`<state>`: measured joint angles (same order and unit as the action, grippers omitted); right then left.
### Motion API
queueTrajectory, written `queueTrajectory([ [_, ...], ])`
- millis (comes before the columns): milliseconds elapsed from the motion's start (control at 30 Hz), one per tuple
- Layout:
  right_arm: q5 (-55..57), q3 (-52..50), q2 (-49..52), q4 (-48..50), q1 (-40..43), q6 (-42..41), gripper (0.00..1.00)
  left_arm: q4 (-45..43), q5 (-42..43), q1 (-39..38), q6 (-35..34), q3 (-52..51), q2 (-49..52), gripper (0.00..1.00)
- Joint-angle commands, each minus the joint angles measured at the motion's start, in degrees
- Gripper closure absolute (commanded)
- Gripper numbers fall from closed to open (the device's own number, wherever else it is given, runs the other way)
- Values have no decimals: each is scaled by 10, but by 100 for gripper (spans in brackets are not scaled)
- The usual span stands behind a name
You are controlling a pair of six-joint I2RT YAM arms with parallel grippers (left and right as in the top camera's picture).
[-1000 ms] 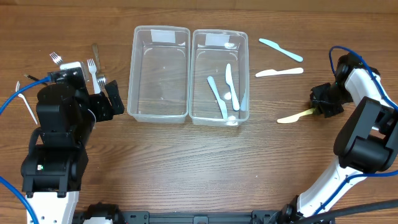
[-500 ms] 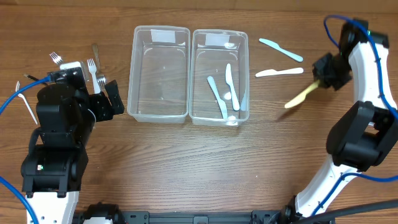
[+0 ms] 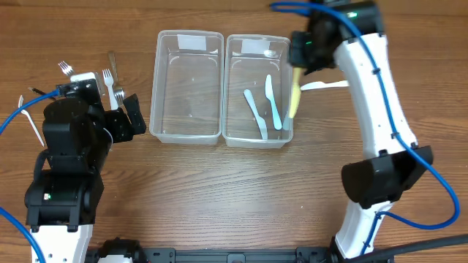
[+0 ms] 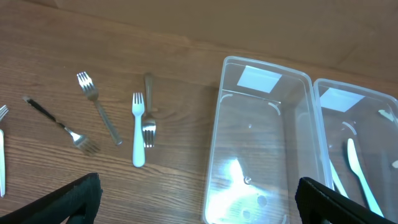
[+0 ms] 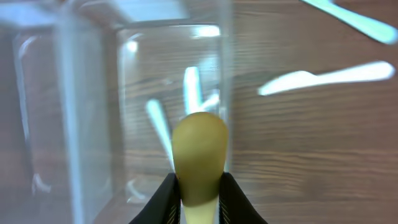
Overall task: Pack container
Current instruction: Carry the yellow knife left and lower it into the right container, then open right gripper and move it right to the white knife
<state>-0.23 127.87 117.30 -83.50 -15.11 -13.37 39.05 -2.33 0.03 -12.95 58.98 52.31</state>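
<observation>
Containers sit side by side at the upper middle of the overhead view. The left container [image 3: 186, 95] is empty, and the right container [image 3: 238, 73] holds at least two pale knives [image 3: 272, 102]. The right gripper [image 3: 297, 60], fingers pinching a yellow knife [image 3: 294, 98], hangs over the right container's right rim. The step looks like dropping the knife in, which calls for a small shift left before release. The left gripper [image 3: 128, 117] rests spread wide beside the forks [image 3: 110, 77] at upper left.

A brown wood-grain table [image 3: 219, 190] fills every view, evenly lit.
</observation>
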Motion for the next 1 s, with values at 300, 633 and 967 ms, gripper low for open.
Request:
queueTrajectory([
  [300,-55,-3,110,19,-37,49,96,-1,9,3,12,13,1,0],
  [633,-59,-2,126,33,-37,76,68,-2,9,3,11,13,1,0],
  [967,17,257,123,27,1,-62,52,-1,9,3,11,13,1,0],
])
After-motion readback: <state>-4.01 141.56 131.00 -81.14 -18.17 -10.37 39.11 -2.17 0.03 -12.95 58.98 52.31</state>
